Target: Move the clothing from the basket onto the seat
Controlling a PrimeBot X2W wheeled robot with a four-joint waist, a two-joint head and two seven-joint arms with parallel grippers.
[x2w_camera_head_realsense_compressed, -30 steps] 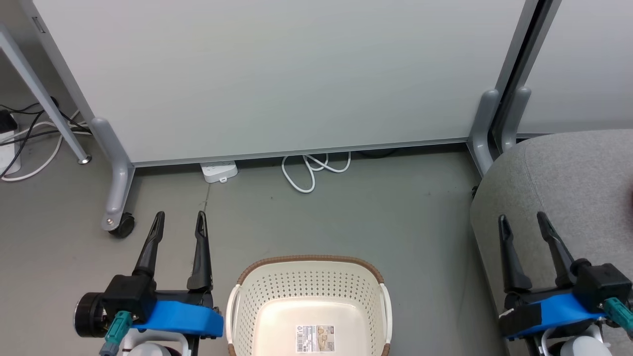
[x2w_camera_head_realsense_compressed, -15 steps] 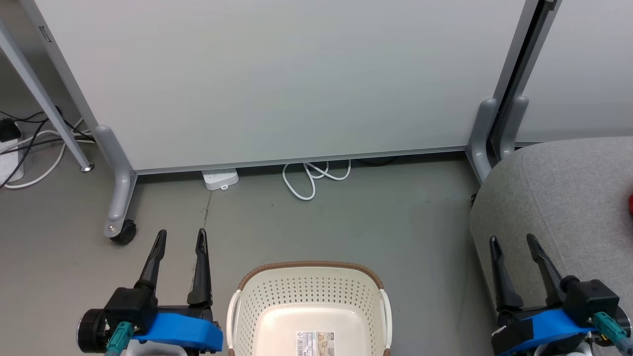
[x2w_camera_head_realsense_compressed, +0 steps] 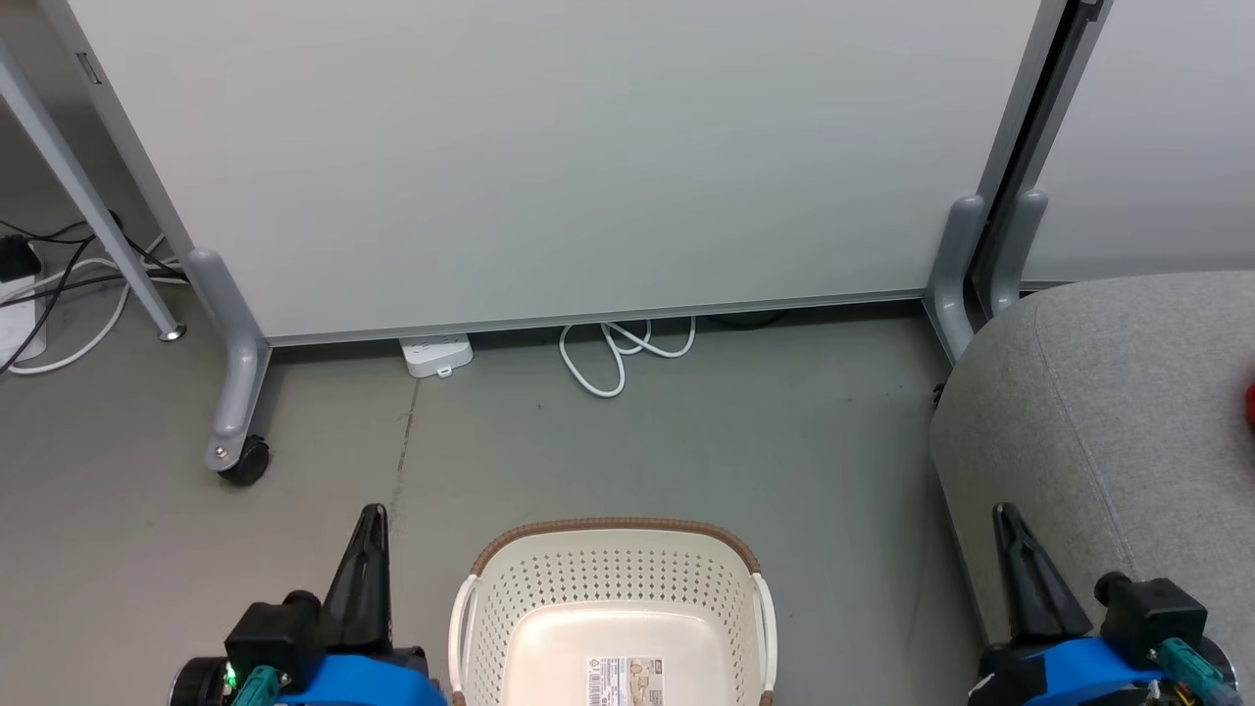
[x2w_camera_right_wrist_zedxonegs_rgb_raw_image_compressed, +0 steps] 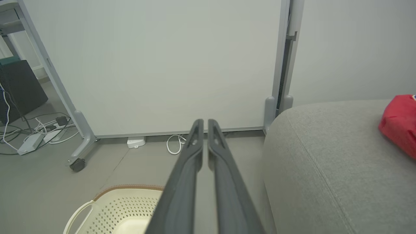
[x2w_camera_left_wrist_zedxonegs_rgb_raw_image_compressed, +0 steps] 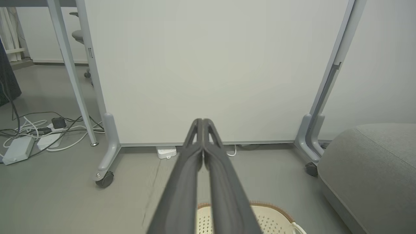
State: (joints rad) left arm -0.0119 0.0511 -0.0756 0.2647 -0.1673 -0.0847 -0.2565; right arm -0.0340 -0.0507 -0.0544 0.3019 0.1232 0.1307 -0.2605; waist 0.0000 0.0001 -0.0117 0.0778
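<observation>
The cream perforated basket [x2w_camera_head_realsense_compressed: 608, 574] with a brown rim stands on the floor at the bottom centre, its inside bare but for a barcode sticker; its rim also shows in the left wrist view as the basket [x2w_camera_left_wrist_zedxonegs_rgb_raw_image_compressed: 276, 213] and in the right wrist view as the basket [x2w_camera_right_wrist_zedxonegs_rgb_raw_image_compressed: 123, 201]. The grey seat [x2w_camera_head_realsense_compressed: 1108, 392] fills the right side. Red clothing [x2w_camera_right_wrist_zedxonegs_rgb_raw_image_compressed: 399, 123] lies on the seat [x2w_camera_right_wrist_zedxonegs_rgb_raw_image_compressed: 325, 156]; a red sliver of clothing [x2w_camera_head_realsense_compressed: 1250, 404] shows at the head view's right edge. My left gripper [x2w_camera_head_realsense_compressed: 371, 520] is shut and empty left of the basket. My right gripper [x2w_camera_head_realsense_compressed: 1005, 520] is shut and empty over the seat's left edge.
A white partition panel [x2w_camera_head_realsense_compressed: 549, 147] on castor legs [x2w_camera_head_realsense_compressed: 230, 392] stands behind the basket. A white power strip [x2w_camera_head_realsense_compressed: 436, 353] and coiled cable [x2w_camera_head_realsense_compressed: 618, 353] lie at its foot. More cables and adapters [x2w_camera_left_wrist_zedxonegs_rgb_raw_image_compressed: 35, 133] lie at the far left beside a table leg [x2w_camera_head_realsense_compressed: 88, 206].
Both grippers have shut from wide open and pulled back toward the bottom of the head view. The camera shifted slightly at first, then held still.
</observation>
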